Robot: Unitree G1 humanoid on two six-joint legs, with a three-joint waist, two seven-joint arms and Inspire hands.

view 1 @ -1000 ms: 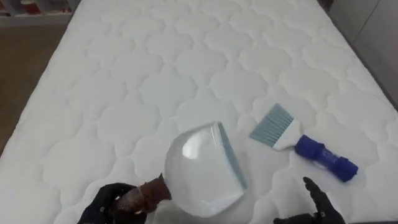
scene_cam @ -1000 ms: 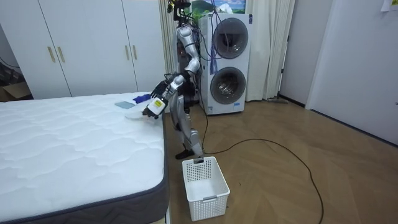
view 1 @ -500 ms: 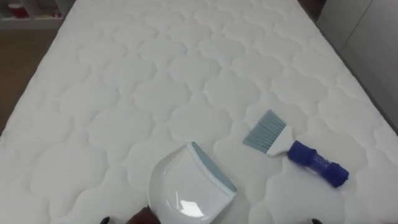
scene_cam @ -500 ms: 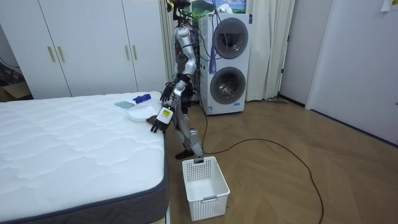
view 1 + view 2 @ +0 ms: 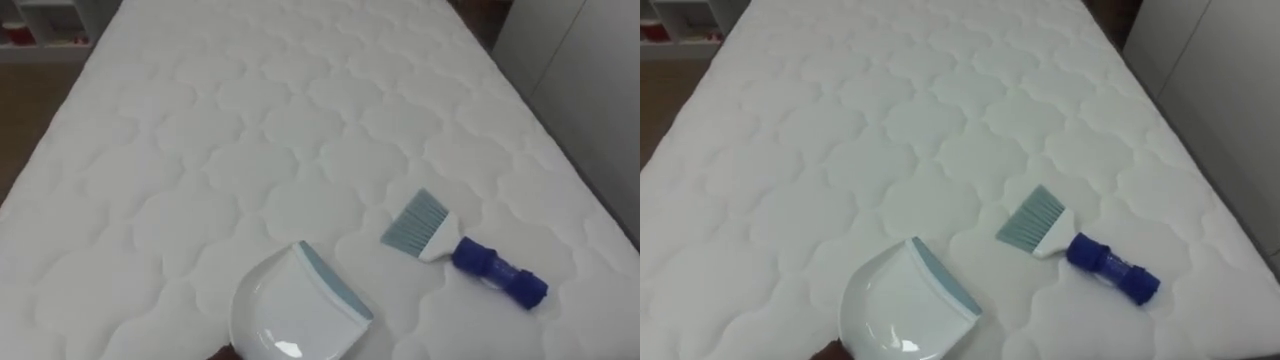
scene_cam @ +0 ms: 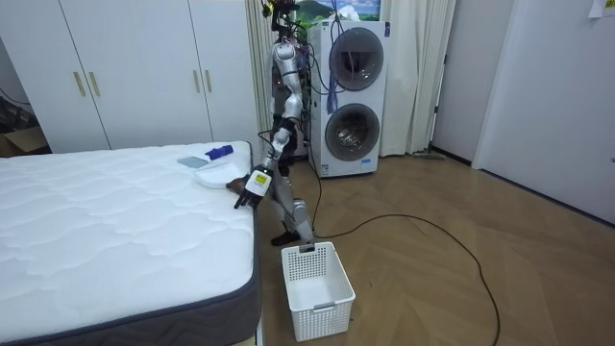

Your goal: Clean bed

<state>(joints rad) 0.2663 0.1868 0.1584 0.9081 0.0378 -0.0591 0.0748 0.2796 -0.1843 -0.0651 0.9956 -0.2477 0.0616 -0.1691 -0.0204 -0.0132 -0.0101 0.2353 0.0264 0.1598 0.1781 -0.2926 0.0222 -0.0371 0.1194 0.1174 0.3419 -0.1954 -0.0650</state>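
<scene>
Both hands are drawing back and down by the bed [image 5: 250,130] while the robot is standing at its end. The left hand [image 6: 251,185] is hanging loose-fingered just beside the dustpan [image 5: 290,315], gripping nothing. The right hand [image 6: 275,142] is tucking in by its body, fingers I cannot tell. The brush [image 5: 465,255] is lying near the dustpan, not touching it, both probably staying within easy reach.
</scene>
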